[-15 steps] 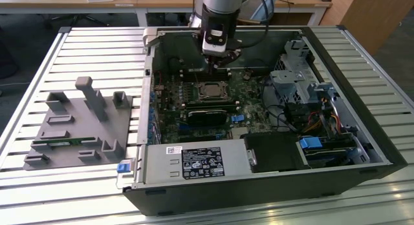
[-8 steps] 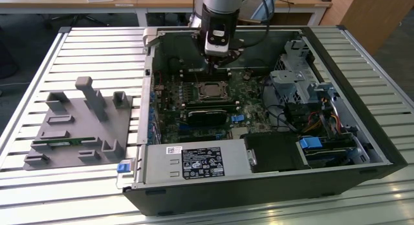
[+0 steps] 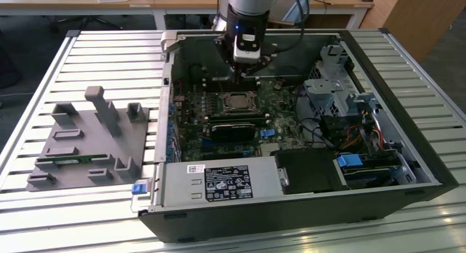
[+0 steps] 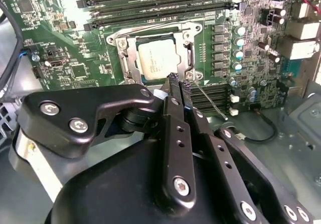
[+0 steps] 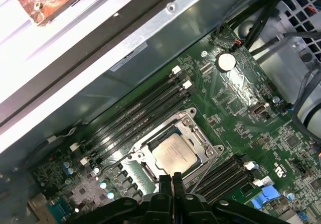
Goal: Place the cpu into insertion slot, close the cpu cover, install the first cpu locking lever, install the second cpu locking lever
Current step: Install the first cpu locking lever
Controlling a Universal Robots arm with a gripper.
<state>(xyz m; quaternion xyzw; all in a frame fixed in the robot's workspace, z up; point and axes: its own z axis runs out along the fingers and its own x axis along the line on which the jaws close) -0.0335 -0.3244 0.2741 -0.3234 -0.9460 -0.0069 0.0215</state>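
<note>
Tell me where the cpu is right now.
The cpu lies in the insertion slot on the green board inside the open case, between rows of memory slots; in both wrist views it sits just beyond the tip of the gripper.

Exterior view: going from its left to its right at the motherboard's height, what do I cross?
Grey fixture tray on the slatted table → cpu seated in its socket → metal drive cage → the computer case's black side wall.
</note>
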